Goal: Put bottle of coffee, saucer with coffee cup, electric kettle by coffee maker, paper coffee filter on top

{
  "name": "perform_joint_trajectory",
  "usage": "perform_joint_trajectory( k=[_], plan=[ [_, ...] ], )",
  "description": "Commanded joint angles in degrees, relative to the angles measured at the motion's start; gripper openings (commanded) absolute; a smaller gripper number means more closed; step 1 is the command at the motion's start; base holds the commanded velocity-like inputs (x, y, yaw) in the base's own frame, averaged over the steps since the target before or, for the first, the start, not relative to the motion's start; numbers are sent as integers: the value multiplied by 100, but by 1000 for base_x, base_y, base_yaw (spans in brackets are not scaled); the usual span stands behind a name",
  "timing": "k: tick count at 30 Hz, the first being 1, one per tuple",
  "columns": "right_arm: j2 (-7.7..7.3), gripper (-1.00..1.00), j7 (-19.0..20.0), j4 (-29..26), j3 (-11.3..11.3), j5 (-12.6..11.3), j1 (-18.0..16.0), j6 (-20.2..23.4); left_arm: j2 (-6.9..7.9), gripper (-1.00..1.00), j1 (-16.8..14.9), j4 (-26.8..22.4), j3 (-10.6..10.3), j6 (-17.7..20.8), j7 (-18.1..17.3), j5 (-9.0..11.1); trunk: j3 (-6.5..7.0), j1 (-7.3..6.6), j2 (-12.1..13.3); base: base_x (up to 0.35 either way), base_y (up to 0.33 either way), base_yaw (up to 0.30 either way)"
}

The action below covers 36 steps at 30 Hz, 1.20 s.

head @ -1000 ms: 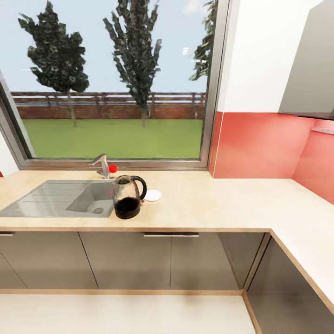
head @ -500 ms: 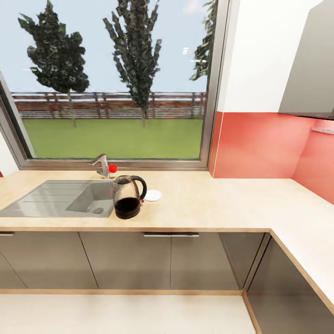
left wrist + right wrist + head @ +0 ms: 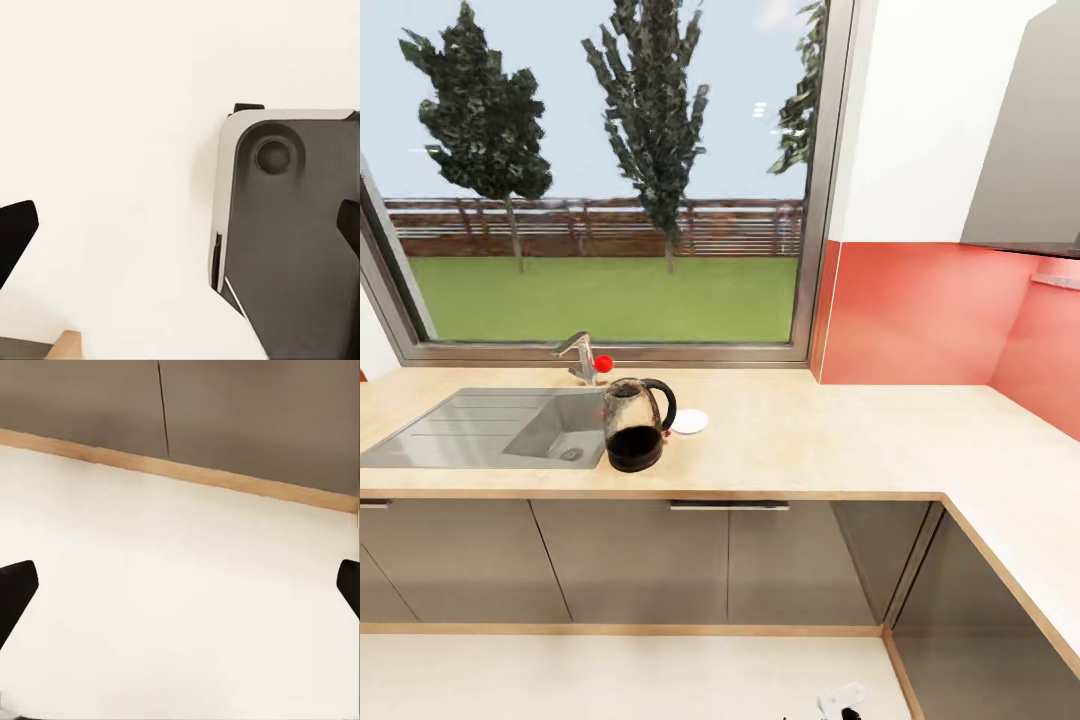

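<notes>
A glass electric kettle (image 3: 635, 425) with a black handle and dark base stands on the beige countertop (image 3: 840, 435), just right of the sink. Behind it to the right lies a small white saucer (image 3: 690, 421). My left gripper (image 3: 180, 232) is open, its black fingertips (image 3: 15, 232) far apart above the pale floor and a dark part of my base (image 3: 292, 240). My right gripper (image 3: 180, 589) is open too, over the floor in front of the cabinet fronts (image 3: 247, 412). The coffee maker, coffee bottle, filter and cup are out of view.
A steel sink (image 3: 490, 428) with a faucet (image 3: 578, 355) bearing a red knob sits under the big window. The counter turns a corner at the right (image 3: 1020, 500). Grey cabinet doors (image 3: 630, 560) run below. A wall cabinet (image 3: 1030, 140) hangs upper right.
A small white and black part of the robot has come into sight at the bottom edge of the head view. The kettle and saucer have not moved.
</notes>
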Motion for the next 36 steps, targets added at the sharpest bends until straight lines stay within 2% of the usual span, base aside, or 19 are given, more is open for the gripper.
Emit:
perform_joint_trajectory(
  k=[1, 5, 12, 13, 14, 19, 20, 21, 22, 23, 24, 29, 32, 36],
  plan=[
    [-7, 100, -17, -23, 40, 39, -7, -25, -3, 100, 1, 3, 48, -12, -21, -53, -11, 4, -12, 0, 0, 0],
    [-7, 100, -15, -225, 38, 156, -7, -27, -3, 100, 1, 18, 43, -12, -21, -51, -11, 4, -12, 0, 0, 0],
    [-2, 100, -7, -1105, 38, 202, -7, -20, 9, 100, 29, 155, 38, -4, 46, -53, -11, 4, -12, 0, 0, 0],
    [0, 100, -6, -1503, 39, 204, -7, -19, 10, 100, 33, 282, 34, -4, 178, -56, -11, 4, -12, 0, 0, 0],
    [2, 100, -12, -2205, 37, 199, -7, -19, 8, 100, 36, 374, 30, -2, 489, -58, -11, 4, -12, 0, 0, 0],
    [14, 100, -3, -3045, 37, 193, -7, -17, 13, 100, 36, 390, 36, 0, 616, -57, -11, 4, -12, 0, 0, 0],
    [28, 100, 2, -3689, 42, 184, -7, 1, 14, 100, 36, 391, 40, -2, 632, -53, -11, 4, -12, 0, 0, 0],
    [54, 100, 2, -3906, 44, 182, -7, 3, 12, 100, 36, 392, 42, -3, 633, -52, -11, 4, -12, 0, 0, 0],
    [96, 100, 3, -4115, 44, 181, -7, 13, 10, 100, 36, 392, 44, -3, 632, -51, -11, 4, -12, 0, 0, 0],
    [282, 100, -1, -4587, 45, 185, -7, 43, 7, 100, 32, 392, 47, -3, 630, -50, -11, 4, -12, 0, 0, 0],
    [405, 100, 0, -4737, 46, 191, -10, 51, 6, 100, 30, 388, 47, 1, 630, -52, -11, 4, -12, 0, 0, 0],
    [810, 100, 0, -4967, 45, 196, -48, 65, 7, 100, 27, 384, 38, -3, 623, -58, -11, 4, -12, 0, 0, 0],
    [906, 100, 7, -4979, 44, 197, -135, 68, 12, 100, 27, 387, 32, 3, 622, -60, -11, 4, -12, 0, 0, 0],
    [953, 100, 12, -4968, 35, 190, -688, 178, 5, 100, 27, 395, 25, 5, 621, -60, -11, 4, -12, 0, 0, 0]
  ],
)
